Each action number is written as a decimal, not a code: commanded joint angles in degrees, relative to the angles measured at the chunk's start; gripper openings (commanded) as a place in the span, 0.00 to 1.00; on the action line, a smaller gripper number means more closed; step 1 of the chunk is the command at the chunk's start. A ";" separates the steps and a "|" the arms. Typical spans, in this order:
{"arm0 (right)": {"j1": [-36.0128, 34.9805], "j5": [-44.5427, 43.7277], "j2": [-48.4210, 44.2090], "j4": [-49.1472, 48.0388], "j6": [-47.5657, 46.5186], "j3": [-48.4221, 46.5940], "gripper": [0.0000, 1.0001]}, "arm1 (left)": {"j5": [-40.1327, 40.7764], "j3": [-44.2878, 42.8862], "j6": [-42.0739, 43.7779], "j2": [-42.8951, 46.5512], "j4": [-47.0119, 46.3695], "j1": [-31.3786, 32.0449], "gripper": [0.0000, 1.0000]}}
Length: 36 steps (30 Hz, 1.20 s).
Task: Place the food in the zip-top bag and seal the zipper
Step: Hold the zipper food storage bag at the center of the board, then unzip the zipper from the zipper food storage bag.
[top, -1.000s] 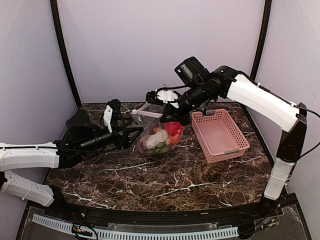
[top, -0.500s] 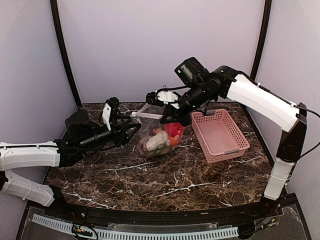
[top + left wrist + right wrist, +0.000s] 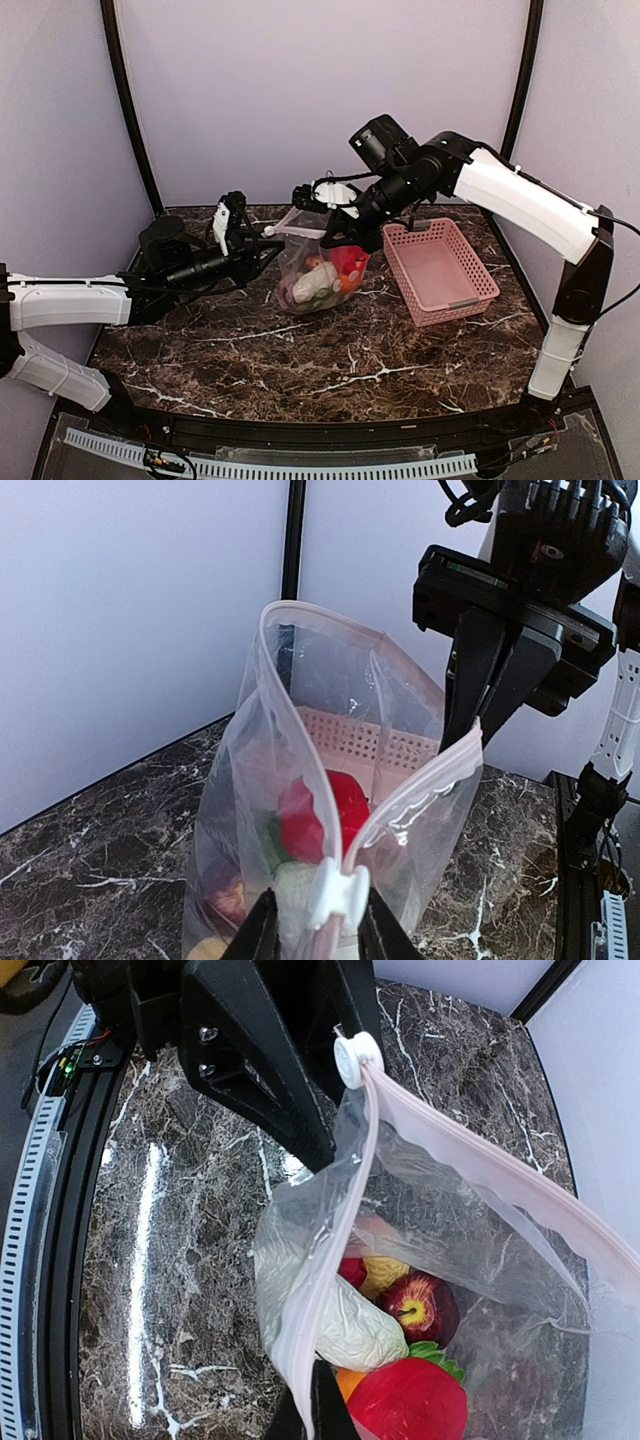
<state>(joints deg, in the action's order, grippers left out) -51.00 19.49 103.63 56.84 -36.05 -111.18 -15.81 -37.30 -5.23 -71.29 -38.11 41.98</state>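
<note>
A clear zip-top bag (image 3: 318,270) hangs upright over the marble table (image 3: 330,360), food (image 3: 395,1335) already inside. The right gripper (image 3: 322,238) is clamped on the bag's far end, holding it taut. The left gripper (image 3: 313,918) is closing on the white zipper slider (image 3: 335,890), likely to drag it along the still-gaping zipper (image 3: 415,795). The pink basket (image 3: 440,270) sits just right of the bag; open tabletop lies in front.

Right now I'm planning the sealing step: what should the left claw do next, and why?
Probably grip the slider and draw it along the zipper toward the right claw. The left claw is closing on the slider, the bag mouth gapes open, the food is inside, and the right claw pinches the far end.
</note>
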 commanded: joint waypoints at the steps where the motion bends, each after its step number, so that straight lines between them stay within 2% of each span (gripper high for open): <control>1: -0.41 -0.29 -0.20 -0.94 -0.52 -0.80 0.00 | -1.84 -1.07 -0.20 0.01 -2.21 -0.76 0.23; 5: -0.39 -1.26 -0.05 -0.86 -1.13 -0.84 0.02 | -2.07 -1.23 0.10 0.36 -1.62 -1.08 0.12; 7: -0.41 -2.78 -0.04 -0.87 -1.68 -1.22 0.05 | -2.42 -1.80 0.36 0.70 -0.59 -1.10 0.10; 11: -0.41 -5.04 -0.06 -0.86 -3.03 -2.78 0.19 | -3.83 -3.82 1.12 1.81 3.32 -1.11 0.08; 14: -0.41 -5.68 -0.02 -0.95 -4.03 -4.85 0.28 | -4.73 -6.22 2.95 3.02 9.69 -1.11 0.07; 20: -0.50 -0.58 2.14 -0.11 -3.51 -13.03 0.35 | -6.78 -14.00 7.07 4.32 24.74 -1.11 0.05; 25: -1.78 4.86 4.98 0.12 -2.74 -18.24 0.44 | -8.18 -16.39 7.78 5.29 30.70 -1.14 0.05; 30: -3.76 6.47 7.73 -0.40 -3.08 -19.64 0.44 | -8.11 -16.57 7.41 6.38 31.81 -1.02 0.04; 36: -5.05 8.03 9.02 -0.42 -2.48 -20.29 0.40 | -7.69 -15.58 6.41 7.67 31.88 -1.02 0.04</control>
<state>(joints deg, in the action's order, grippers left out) -55.00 25.08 112.22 56.88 -39.48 -129.80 -22.98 -52.56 1.32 -66.17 -7.20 41.08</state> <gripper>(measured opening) 0.413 0.042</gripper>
